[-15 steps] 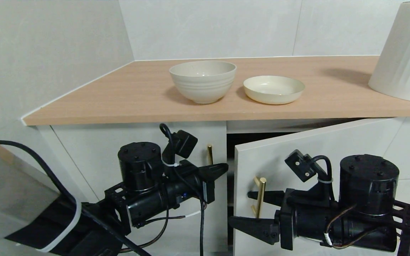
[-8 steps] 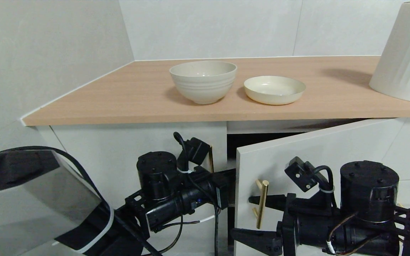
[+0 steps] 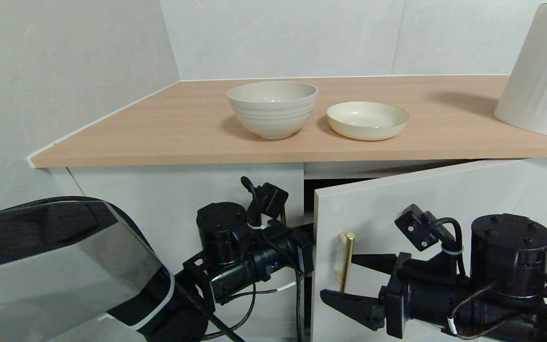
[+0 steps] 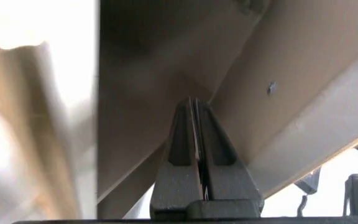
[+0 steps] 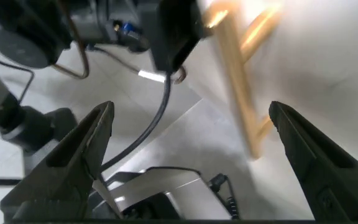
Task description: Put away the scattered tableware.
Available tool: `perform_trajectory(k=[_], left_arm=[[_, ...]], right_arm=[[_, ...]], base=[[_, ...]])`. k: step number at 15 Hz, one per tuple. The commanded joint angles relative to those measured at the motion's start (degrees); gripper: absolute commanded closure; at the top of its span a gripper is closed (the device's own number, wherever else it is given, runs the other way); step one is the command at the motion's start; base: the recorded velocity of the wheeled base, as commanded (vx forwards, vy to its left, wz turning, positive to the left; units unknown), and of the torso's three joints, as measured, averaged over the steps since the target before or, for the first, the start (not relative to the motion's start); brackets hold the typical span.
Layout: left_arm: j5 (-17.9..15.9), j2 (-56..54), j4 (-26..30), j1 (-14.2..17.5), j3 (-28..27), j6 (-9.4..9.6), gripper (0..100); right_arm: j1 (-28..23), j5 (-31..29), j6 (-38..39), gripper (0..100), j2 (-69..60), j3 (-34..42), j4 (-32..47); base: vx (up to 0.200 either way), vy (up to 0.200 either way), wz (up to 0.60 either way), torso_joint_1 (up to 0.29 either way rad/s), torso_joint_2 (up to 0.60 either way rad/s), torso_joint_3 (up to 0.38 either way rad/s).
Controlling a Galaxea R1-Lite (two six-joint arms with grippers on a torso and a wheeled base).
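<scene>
Cream ribbed bowl and shallow cream dish sit on the wooden countertop. Up close we see the left gripper pinched closed in the cabinet gap, right gripper splayed near the brass handle.

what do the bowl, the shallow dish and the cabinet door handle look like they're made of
Bowl: likely glazed ceramic or melamine, cream with a soft sheen. Shallow dish: same, glossier inside. Door handle: brass-coloured metal, going by its shine.
</scene>
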Motion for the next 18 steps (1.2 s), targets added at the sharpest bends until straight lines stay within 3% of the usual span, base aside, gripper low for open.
perform_trajectory(k=[1, 2, 4, 5, 8, 11, 18], left_arm=[[-0.2, 0.4, 0.0, -0.3, -0.3, 0.01, 100], [-0.2, 0.5, 0.0, -0.3, -0.4, 0.01, 100], [-0.3, 0.4, 0.1, -0.6, -0.7, 0.01, 100], [-0.2, 0.2, 0.1, -0.8, -0.9, -0.08, 100], [-0.2, -2.0, 0.1, -1.0, 0.6, -0.25, 100], [-0.2, -3.5, 0.3, -1.4, 1.6, -2.01, 100], [-0.2, -3.1, 0.6, -1.5, 1.2, -2.01, 100]], right_arm=[[-1.8, -0.1, -0.9, 0, -4.2, 0.9, 0.4], [-2.4, -0.1, -0.9, 0, -6.3, 1.0, 2.3], [-2.4, -0.1, -0.9, 0, -13.0, 1.1, 13.0], [-2.4, 0.2, -0.9, 0, -18.6, 0.7, 22.4], [-2.0, 2.6, -0.8, 0, -29.7, 0.6, 37.5], [-2.2, 5.1, -0.7, 0, -31.4, 0.6, 40.8], [-2.2, 5.0, -0.7, 0, -29.0, 0.8, 40.8]], base=[[0.000, 0.000, 0.00, 0.000, 0.00, 0.000], [0.000, 0.000, 0.00, 0.000, 0.00, 0.000], [0.000, 0.000, 0.00, 0.000, 0.00, 0.000], [0.000, 0.000, 0.00, 0.000, 0.00, 0.000], [0.000, 0.000, 0.00, 0.000, 0.00, 0.000], [0.000, 0.000, 0.00, 0.000, 0.00, 0.000], [-0.029, 0.000, 0.00, 0.000, 0.00, -0.001]])
